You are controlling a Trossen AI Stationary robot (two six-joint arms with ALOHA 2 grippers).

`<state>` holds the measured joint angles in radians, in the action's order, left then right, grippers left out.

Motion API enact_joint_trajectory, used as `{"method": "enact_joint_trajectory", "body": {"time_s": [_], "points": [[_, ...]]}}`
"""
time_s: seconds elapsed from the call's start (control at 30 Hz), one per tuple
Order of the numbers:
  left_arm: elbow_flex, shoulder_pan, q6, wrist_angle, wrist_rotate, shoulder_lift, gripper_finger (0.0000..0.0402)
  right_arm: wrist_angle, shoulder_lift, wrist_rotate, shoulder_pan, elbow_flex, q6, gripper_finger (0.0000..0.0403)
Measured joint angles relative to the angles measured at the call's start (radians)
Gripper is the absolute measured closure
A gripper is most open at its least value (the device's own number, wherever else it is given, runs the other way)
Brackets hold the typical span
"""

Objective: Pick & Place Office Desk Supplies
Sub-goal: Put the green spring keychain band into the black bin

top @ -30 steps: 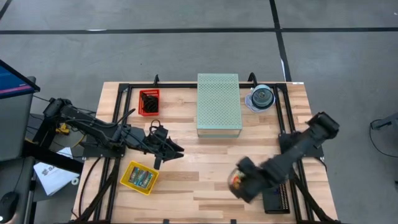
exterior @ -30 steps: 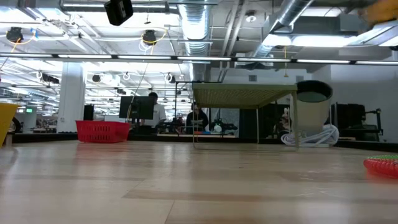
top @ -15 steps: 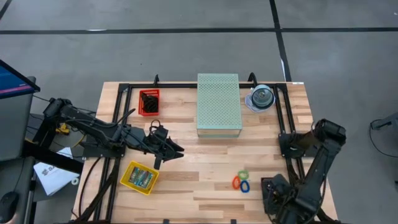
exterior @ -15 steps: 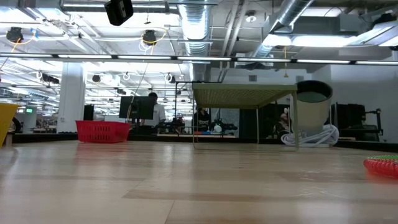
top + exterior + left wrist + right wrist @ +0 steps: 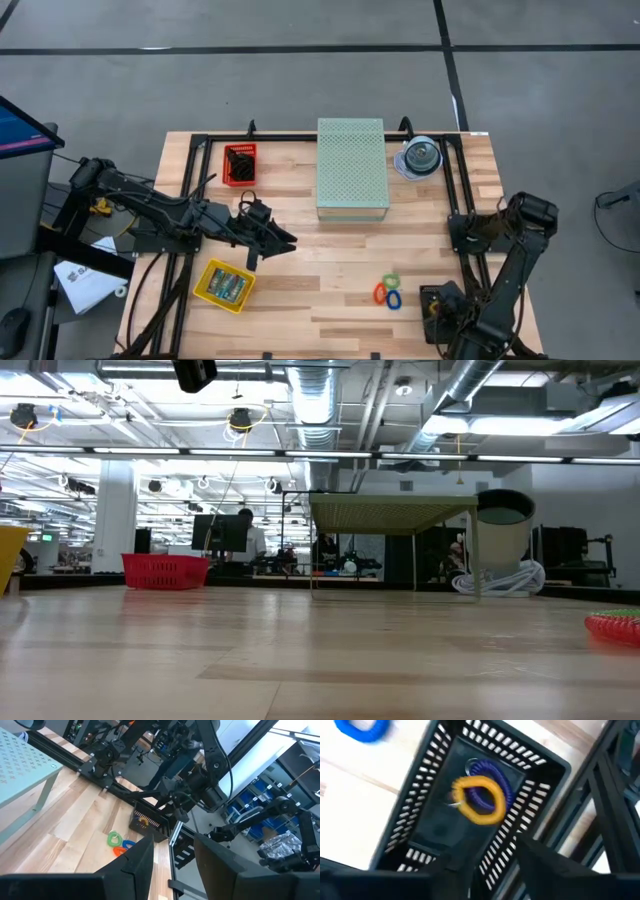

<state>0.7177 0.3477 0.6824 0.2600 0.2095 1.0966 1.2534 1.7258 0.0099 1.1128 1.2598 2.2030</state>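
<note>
A black slotted basket (image 5: 470, 805) at the table's near right corner holds a purple loop (image 5: 492, 782) with a yellow loop (image 5: 477, 802) lying over it. My right gripper (image 5: 475, 880) hangs open above this basket (image 5: 430, 298), pointing down, and neither loop is between its fingers. Green, orange and blue loops (image 5: 387, 291) lie on the wood left of the basket. My left gripper (image 5: 288, 240) hovers open and empty above the table's left middle, pointing right. A yellow tray (image 5: 224, 285) holds packets.
A pale green perforated box (image 5: 352, 168) stands at the far middle, with a pale cup-shaped container on a coil of white cable to its right. A red basket (image 5: 239, 163) with black clips sits far left. Black frame rails (image 5: 460, 200) run along both sides. Bare wood lies between the arms.
My right gripper has swung from over the coloured loops toward the table's near right corner and sunk over the black basket, with its wrist turning. The green, orange and blue loops now lie uncovered on the wood.
</note>
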Motion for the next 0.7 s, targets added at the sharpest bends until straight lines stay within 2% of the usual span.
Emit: {"method": "enact_joint_trajectory", "body": {"time_s": [0.1, 0.17, 0.3, 0.37, 0.43, 0.57, 0.7], "points": [[0.000, 0.000, 0.002, 0.000, 0.000, 0.000, 0.0266, -0.002, -0.004, 0.024, -0.001, 0.000, 0.001, 0.0223], [0.000, 0.000, 0.002, 0.000, 0.000, 0.000, 0.0266, -0.022, -0.018, 0.088, -0.012, 0.002, 0.000, 0.0202], [0.000, 0.000, 0.003, 0.000, 0.000, 0.000, 0.0266, -0.083, -0.065, 0.316, -0.088, 0.029, -0.079, 0.0192], [0.000, 0.000, 0.003, 0.000, 0.000, 0.000, 0.0266, -0.124, -0.067, 0.362, -0.160, 0.030, -0.194, 0.0198], [0.000, 0.000, 0.003, -0.001, 0.000, 0.000, 0.0266, -0.158, -0.060, 0.345, -0.237, 0.027, -0.336, 0.0211], [0.000, 0.000, 0.003, 0.000, -0.001, 0.000, 0.0266, -0.213, -0.031, 0.206, -0.388, 0.026, -0.626, 0.0239], [0.000, 0.000, 0.011, 0.000, -0.002, 0.000, 0.0266, -0.182, -0.025, 0.205, -0.491, 0.027, -0.773, 0.0254]]}}
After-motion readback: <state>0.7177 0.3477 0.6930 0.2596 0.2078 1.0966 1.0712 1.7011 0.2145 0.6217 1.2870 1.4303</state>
